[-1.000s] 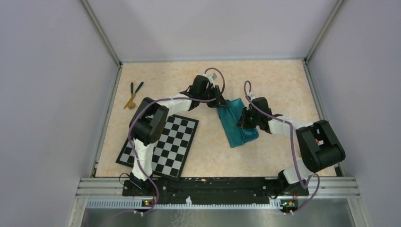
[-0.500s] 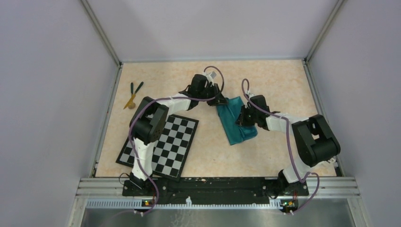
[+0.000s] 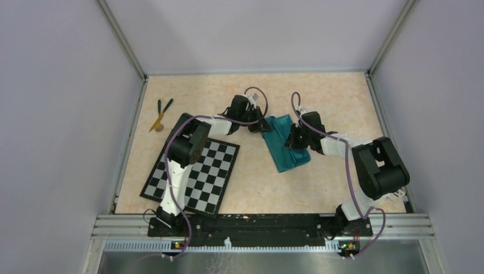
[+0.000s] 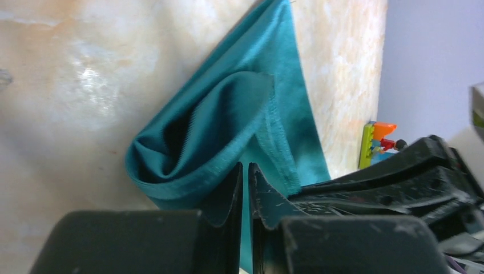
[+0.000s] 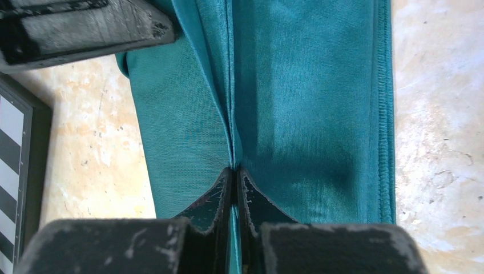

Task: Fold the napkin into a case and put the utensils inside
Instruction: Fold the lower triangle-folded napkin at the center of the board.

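Note:
The teal-green napkin (image 3: 282, 145) lies folded into a narrow oblong at the table's middle. My left gripper (image 3: 264, 127) is at its far left corner, shut just above the cloth; a rolled fold of the napkin (image 4: 228, 120) bulges open ahead of it. My right gripper (image 3: 293, 140) is shut on a raised crease along the napkin's middle (image 5: 234, 169); the napkin (image 5: 297, 103) fills that view. The utensils (image 3: 160, 113), two dark green sticks and one tan, lie at the far left, apart from both grippers.
The black-and-white checkerboard mat (image 3: 194, 171) lies near left, its edge showing in the right wrist view (image 5: 11, 171). Green and orange toy blocks (image 4: 374, 140) show beyond the napkin in the left wrist view. Metal frame rails edge the table.
Both grippers have shifted slightly, the right one toward the far side, dragging the napkin a little that way. Only the right one stays shut on the cloth.

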